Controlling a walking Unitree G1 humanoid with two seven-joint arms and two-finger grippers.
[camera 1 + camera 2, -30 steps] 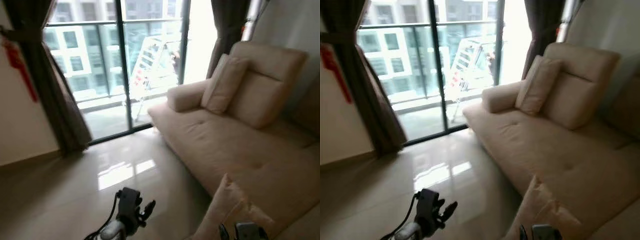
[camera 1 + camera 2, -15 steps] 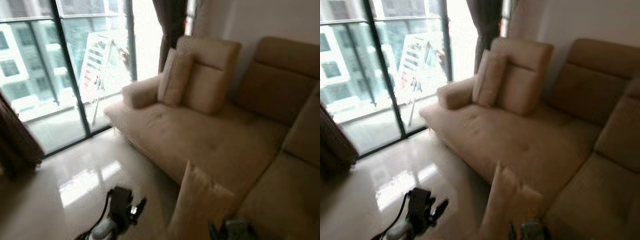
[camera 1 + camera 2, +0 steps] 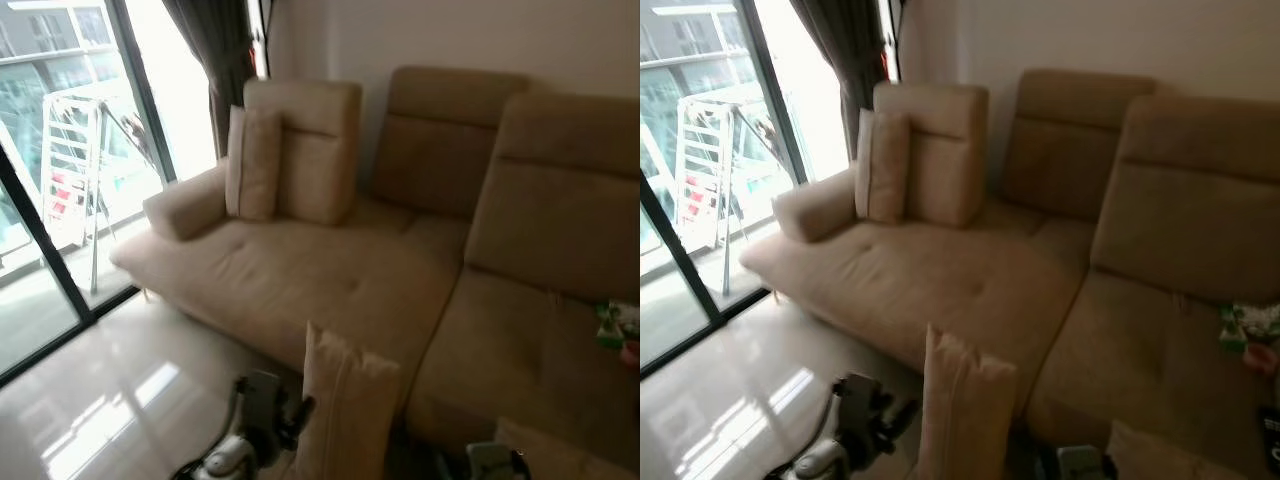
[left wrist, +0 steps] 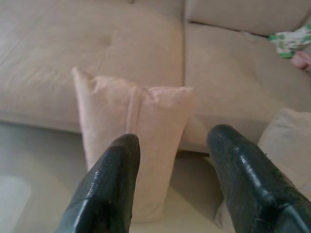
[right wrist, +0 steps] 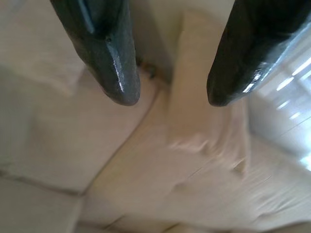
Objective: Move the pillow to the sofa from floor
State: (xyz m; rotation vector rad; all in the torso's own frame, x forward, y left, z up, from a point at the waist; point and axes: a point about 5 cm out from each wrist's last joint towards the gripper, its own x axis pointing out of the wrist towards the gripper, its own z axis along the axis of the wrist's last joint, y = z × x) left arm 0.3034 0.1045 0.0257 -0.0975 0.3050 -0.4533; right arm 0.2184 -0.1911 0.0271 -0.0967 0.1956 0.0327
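A beige pillow [image 3: 345,410] stands upright on the floor, leaning against the front of the tan sofa [image 3: 300,275]. My left gripper [image 3: 297,410] hovers low just left of it, open; in the left wrist view the pillow [image 4: 136,121] lies beyond the left gripper [image 4: 172,145], apart from both fingers. My right gripper [image 5: 167,94] is open too, over blurred beige fabric, and its wrist shows at the bottom edge [image 3: 490,462], to the right of the pillow.
A second beige pillow [image 3: 560,455] lies at the lower right by the sofa. Another cushion [image 3: 252,165] leans on the sofa's armrest end. A small colourful object [image 3: 620,330] rests on the right seat. Glass balcony doors [image 3: 40,200] and glossy floor [image 3: 110,400] lie left.
The camera has swung to the right: the balcony doors slid off to the left and the sofa's right seats came into view. Both grippers stay low by the pillow.
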